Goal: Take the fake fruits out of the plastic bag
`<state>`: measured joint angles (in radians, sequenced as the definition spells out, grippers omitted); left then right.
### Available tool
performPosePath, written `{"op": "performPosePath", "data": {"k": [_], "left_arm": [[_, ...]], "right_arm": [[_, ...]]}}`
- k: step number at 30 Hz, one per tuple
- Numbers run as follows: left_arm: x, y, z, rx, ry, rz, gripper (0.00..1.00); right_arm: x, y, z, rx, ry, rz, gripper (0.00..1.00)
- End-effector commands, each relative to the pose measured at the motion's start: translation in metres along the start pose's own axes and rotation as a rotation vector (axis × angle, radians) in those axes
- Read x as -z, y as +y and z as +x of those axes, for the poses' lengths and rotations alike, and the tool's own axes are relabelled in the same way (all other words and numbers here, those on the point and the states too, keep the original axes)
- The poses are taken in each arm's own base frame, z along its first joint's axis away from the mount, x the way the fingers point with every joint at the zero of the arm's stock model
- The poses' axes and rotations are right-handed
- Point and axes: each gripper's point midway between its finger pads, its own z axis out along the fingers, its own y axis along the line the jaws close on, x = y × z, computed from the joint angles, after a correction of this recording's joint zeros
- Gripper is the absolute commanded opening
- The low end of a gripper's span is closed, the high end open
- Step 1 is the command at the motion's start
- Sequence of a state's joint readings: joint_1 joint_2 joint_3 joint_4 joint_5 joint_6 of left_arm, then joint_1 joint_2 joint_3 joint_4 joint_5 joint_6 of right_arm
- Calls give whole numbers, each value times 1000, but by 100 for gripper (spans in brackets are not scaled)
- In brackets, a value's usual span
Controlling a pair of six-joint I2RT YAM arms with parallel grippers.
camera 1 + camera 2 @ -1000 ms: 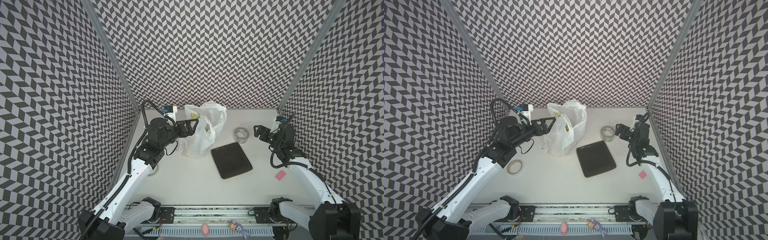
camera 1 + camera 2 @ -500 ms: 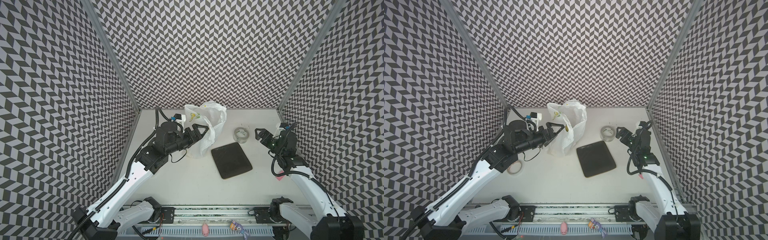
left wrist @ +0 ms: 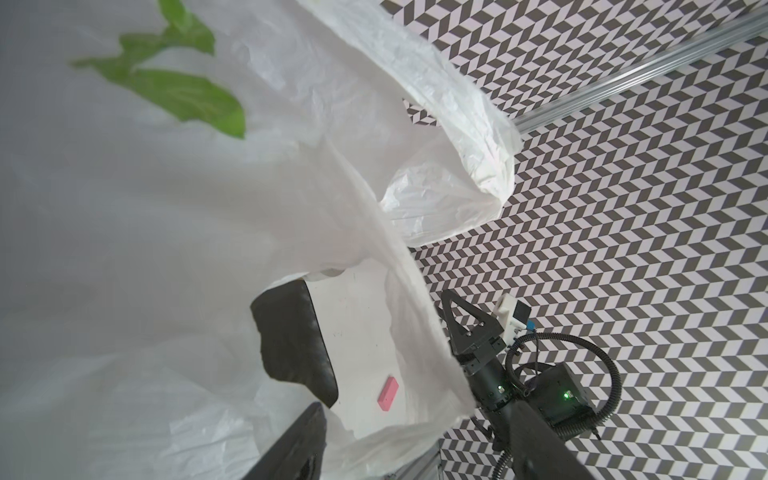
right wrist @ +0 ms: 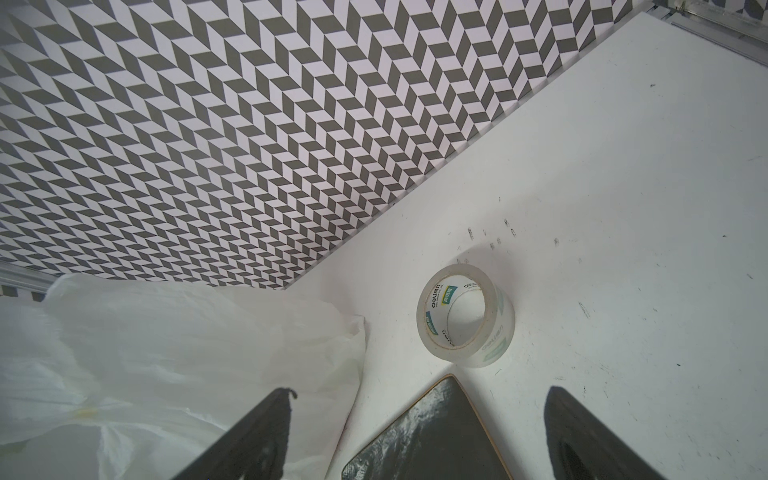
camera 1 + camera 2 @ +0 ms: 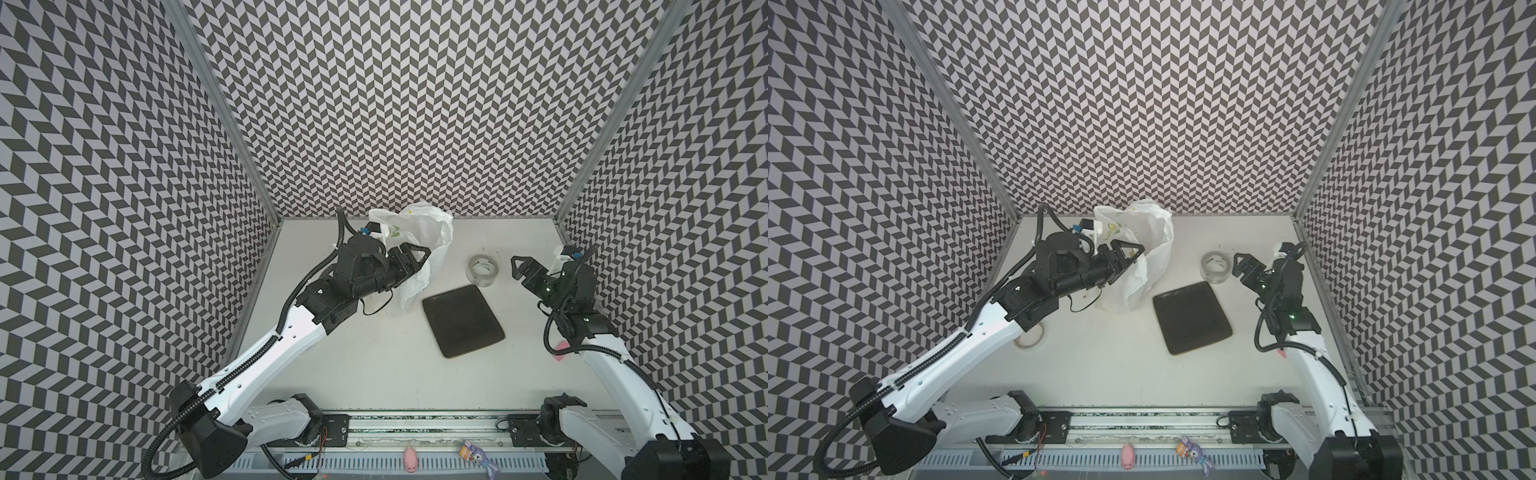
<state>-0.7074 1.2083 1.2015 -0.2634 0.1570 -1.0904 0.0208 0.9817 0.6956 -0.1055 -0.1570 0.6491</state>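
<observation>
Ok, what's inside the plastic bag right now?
No fruit shows in any view. The plastic bag stands crumpled, its white film covering the inside; the left gripper is at its side. Contents, if any, are hidden.

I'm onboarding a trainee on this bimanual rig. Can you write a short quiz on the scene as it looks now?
1. True or false: the plastic bag rests on top of the dark square tray.
2. Which gripper is at the bag? A) left gripper B) right gripper C) neither
3. Fill in: the ___ sits between the bag and the right gripper.
Key: 1 false; 2 A; 3 clear tape roll.
</observation>
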Motion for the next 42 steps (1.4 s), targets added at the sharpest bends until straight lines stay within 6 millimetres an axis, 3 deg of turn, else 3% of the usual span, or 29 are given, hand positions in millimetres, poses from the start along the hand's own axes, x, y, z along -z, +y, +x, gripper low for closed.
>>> {"op": "performPosePath", "data": {"k": [1, 5, 10, 14, 20, 25, 30, 37, 42], "left_arm": [[-11, -8, -7, -41, -43, 55, 57], [-16, -6, -3, -82, -32, 65, 35], [1, 2, -14, -118, -107, 12, 9], [23, 10, -20, -142, -159, -46, 4], [53, 30, -10, -158, -163, -107, 0], [71, 53, 0, -187, -151, -174, 0], [81, 61, 4, -188, -148, -195, 0], [88, 62, 2, -179, -165, -209, 0], [90, 71, 6, -166, -150, -242, 0]], "right_arm": [[7, 13, -19, 28, -53, -18, 91], [12, 15, -26, 72, -48, 10, 88], [19, 25, -28, 98, -44, -22, 80], [22, 34, -25, 90, -13, -58, 77], [33, 64, -16, 129, 65, -171, 76], [50, 113, -6, 240, 87, -299, 77], [61, 169, 10, 388, 118, -449, 82], [44, 221, 13, 557, 185, -532, 88], [6, 226, 0, 590, 134, -450, 88]]}}
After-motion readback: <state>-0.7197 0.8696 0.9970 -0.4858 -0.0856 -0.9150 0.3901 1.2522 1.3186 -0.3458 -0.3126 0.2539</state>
